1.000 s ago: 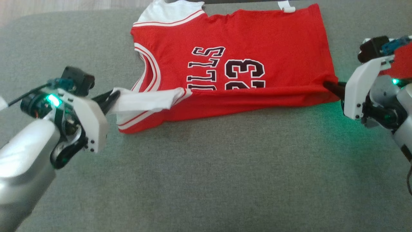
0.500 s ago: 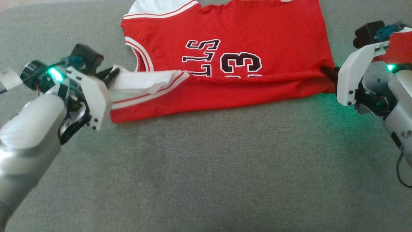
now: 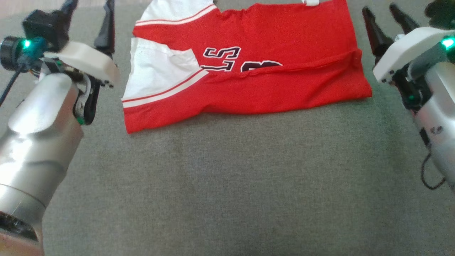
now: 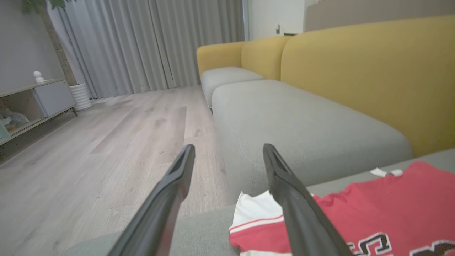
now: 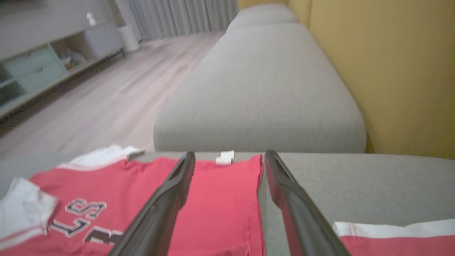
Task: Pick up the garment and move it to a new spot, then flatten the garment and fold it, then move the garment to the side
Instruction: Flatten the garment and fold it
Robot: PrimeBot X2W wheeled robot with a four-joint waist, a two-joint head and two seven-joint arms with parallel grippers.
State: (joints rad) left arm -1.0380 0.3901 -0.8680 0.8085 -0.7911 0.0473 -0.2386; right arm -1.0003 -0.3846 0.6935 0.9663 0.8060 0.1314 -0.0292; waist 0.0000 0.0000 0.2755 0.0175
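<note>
Jersey (image 3: 277, 89) released, front edge folded over, left end effector (image 4: 228, 149) and right end effector (image 3: 379, 10) lifted, both apart.

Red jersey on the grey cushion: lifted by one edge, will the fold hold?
Probably not: the jersey wrinkles along its folded flap, so it looks floppy. Lying thin and flat, it seems light. On that textured cushion, a push likely bunches it.
</note>
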